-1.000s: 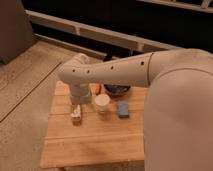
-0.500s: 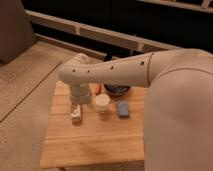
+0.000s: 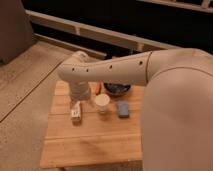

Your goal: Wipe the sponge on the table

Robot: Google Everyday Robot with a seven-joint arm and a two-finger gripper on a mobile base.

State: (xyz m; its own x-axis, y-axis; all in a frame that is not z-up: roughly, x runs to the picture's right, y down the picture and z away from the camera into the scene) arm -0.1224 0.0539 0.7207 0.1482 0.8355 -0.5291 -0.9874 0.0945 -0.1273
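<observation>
While sponge [image 3: 122, 108] lies apart, gripper [image 3: 80, 100] hovers — above the table [image 3: 90, 146].

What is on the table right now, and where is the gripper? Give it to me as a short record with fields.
table: low, light wooden planks
paper cup: upright, mid-table
sponge: blue, lying flat right of the paper cup
white bar: lying left of the paper cup
dark bowl: behind paper cup and sponge
gripper: hangs over the table's left rear, above the white bar, apart from the sponge
</observation>
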